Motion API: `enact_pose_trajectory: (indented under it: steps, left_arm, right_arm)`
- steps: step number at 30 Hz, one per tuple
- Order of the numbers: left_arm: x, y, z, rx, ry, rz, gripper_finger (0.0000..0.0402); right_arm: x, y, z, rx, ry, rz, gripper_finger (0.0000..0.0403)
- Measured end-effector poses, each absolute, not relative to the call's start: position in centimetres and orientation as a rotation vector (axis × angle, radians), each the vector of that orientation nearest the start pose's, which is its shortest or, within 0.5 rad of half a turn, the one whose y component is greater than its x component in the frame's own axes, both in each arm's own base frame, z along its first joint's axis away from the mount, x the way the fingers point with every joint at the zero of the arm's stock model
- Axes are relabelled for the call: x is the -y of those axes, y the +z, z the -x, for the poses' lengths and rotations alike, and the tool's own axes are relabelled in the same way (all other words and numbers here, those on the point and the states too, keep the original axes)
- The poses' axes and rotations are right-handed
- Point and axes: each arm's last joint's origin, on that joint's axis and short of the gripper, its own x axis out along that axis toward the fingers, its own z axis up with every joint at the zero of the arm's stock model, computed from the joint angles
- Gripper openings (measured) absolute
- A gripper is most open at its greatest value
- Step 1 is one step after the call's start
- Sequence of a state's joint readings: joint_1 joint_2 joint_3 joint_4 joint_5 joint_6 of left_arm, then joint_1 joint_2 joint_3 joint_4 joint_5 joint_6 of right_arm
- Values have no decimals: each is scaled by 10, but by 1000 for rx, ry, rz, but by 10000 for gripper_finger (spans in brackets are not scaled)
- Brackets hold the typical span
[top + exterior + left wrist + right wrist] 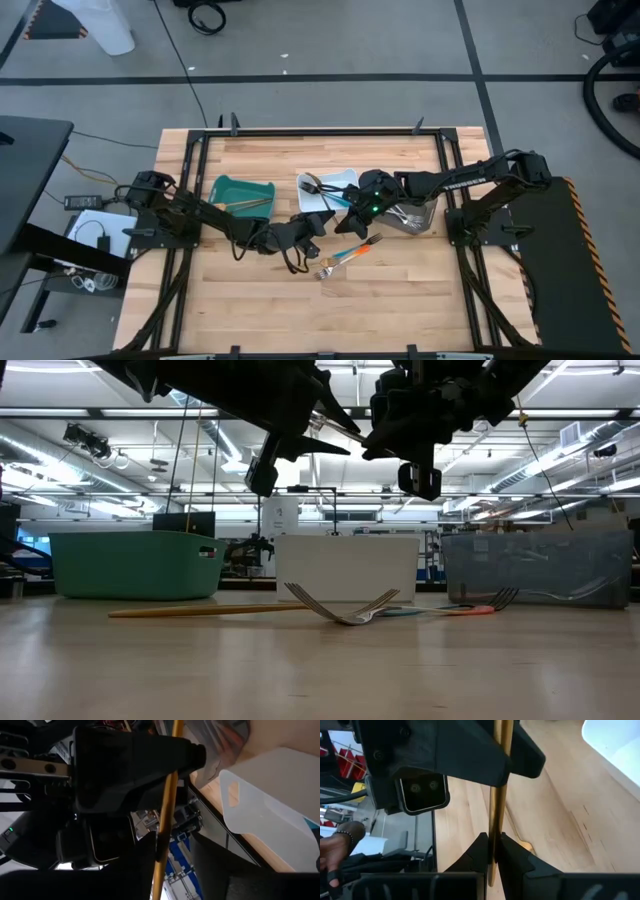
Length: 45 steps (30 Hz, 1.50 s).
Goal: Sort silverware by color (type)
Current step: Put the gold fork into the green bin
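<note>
Three loose pieces lie nearest on the wooden table (pixel 400 290): an orange-handled fork and, just behind it, a gold utensil and a blue-handled fork.

Above them, mid-table, both arms meet in the air. The right gripper (pixel 492 840) is clenched on a slim gold metal utensil handle (pixel 500 780). The left gripper (pixel 175 840) has its jaws straddling the same handle; a gap shows on one side, so it looks not yet clamped.

Step, as I judge it: a hand-over of the gold piece from right to left. Next move calls for the left jaws to close firmly before the right lets go, then carrying the piece to the bin for its kind.

Farthest, in a row: a teal plastic bin (pixel 232 186), a white plastic bin (pixel 345 176) and a grey-brown translucent bin (pixel 420 222).

Writing: no brand or label is readable.
</note>
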<state>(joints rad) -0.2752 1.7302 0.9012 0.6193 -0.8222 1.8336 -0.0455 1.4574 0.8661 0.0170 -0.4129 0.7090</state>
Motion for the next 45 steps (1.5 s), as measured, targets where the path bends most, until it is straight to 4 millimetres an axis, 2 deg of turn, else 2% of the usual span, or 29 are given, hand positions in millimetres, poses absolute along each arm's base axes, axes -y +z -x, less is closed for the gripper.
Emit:
enact_pose_trajectory:
  steps: [8,13,20,25,34,39,45]
  left_arm:
    - [74,206,-351,-621,210,-1887,57]
    - [74,207,-351,-617,211,-1877,29]
    - [74,207,-350,-593,232,-1788,29]
    - [77,205,-350,-588,229,-1770,28]
    - [88,198,-342,-710,267,-1749,28]
    - [93,189,-336,-784,268,-1705,28]
    - [92,183,-330,-865,345,-1625,29]
  right_arm:
    - [3,227,-306,-673,139,-821,35]
    - [2,228,-307,-662,146,-818,37]
    - [2,230,-308,-631,158,-790,75]
    - [3,232,-309,-624,191,-772,130]
    - [14,231,-302,-662,160,-764,221]
    - [16,242,-295,-632,146,-723,240]
    - [14,250,-282,-630,52,-626,242]
